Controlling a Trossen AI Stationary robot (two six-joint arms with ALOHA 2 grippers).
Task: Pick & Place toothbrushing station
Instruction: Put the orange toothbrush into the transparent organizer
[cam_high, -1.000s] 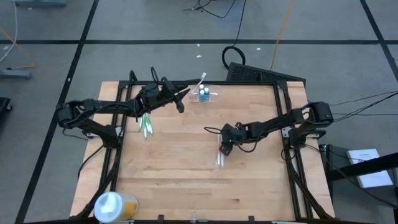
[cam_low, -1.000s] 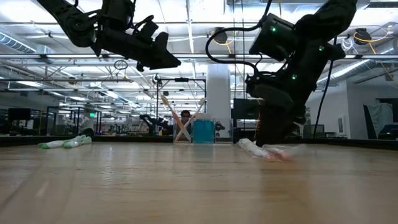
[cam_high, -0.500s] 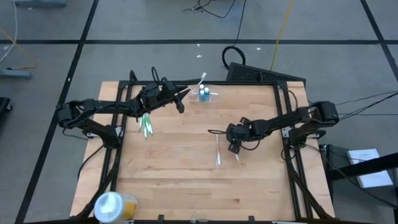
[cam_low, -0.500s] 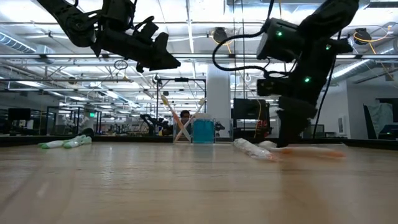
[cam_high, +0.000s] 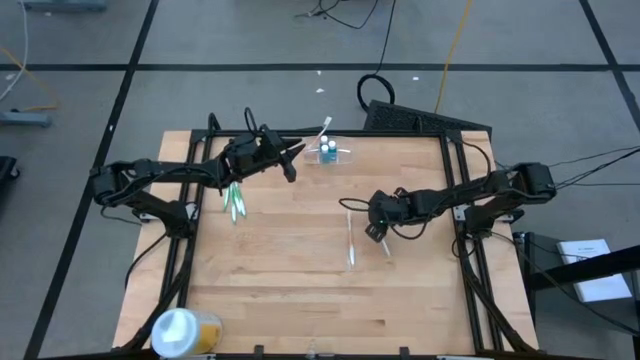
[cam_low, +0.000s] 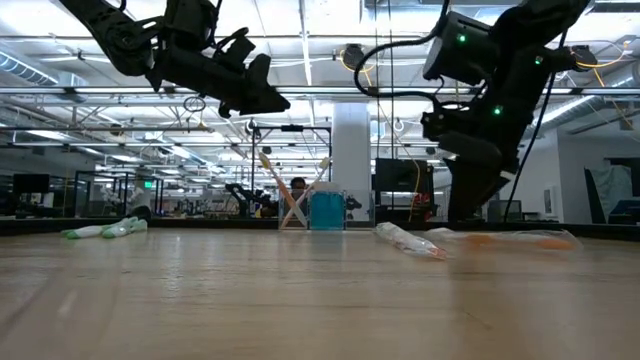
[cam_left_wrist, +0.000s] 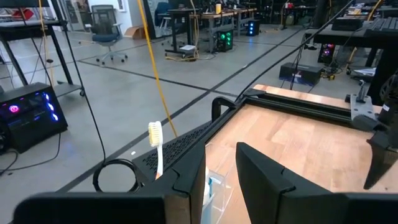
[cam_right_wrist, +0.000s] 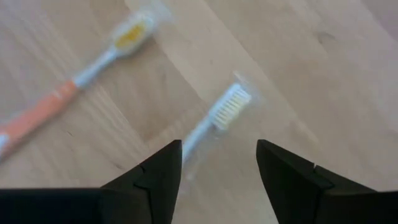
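Overhead, a wooden tabletop (cam_high: 300, 290) carries the clear toothbrushing station (cam_high: 328, 152) at its far edge, just beside the raised left gripper (cam_high: 291, 161), fingers parted and empty, while the right gripper (cam_high: 377, 228) hovers released above two loose toothbrushes (cam_high: 351, 243).

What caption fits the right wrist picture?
Open right gripper above the wooden table, over a white-bristled toothbrush, with an orange toothbrush lying beside it.

Bright overhead light, blurred right wrist view
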